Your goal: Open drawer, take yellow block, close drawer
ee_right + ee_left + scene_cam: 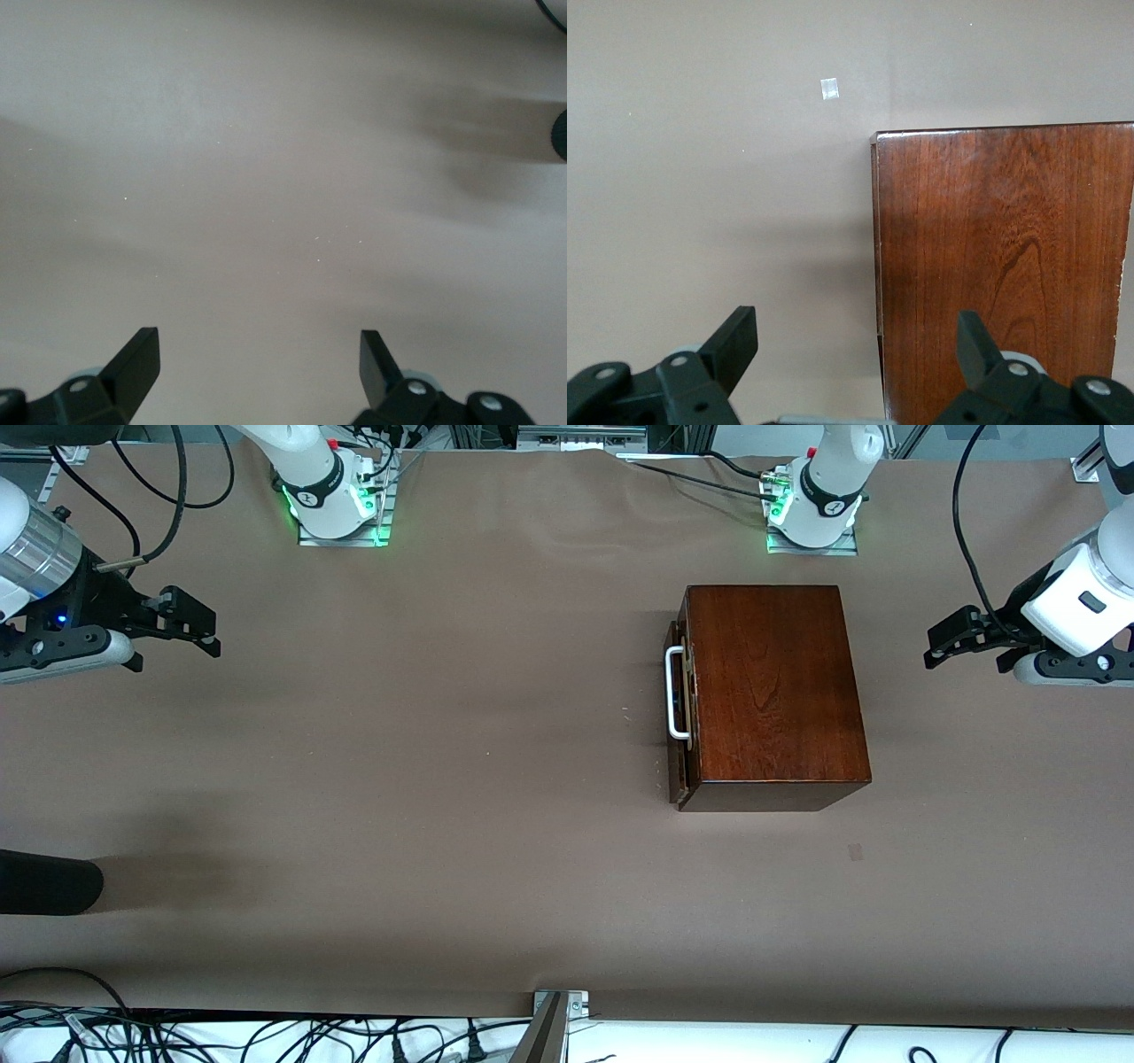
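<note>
The dark reddish-brown wooden box (pixel 771 691) stands on the table toward the left arm's end. Its drawer (pixel 679 779) is pushed in, and the dark front with the white bar handle (pixel 675 695) faces the right arm's end. The yellow block is hidden. My left gripper (pixel 961 657) is open and empty, hovering at the box's side toward the left arm's end. In the left wrist view (pixel 857 332) the box top (pixel 1005 266) lies under one finger. My right gripper (pixel 182 646) is open and empty over bare table at the right arm's end; the right wrist view (pixel 259 343) shows mostly table.
A small pale tape mark (pixel 855 852) lies on the table nearer to the front camera than the box; it also shows in the left wrist view (pixel 829 88). A black rounded object (pixel 44 881) pokes in at the right arm's end. Cables run along the table's edges.
</note>
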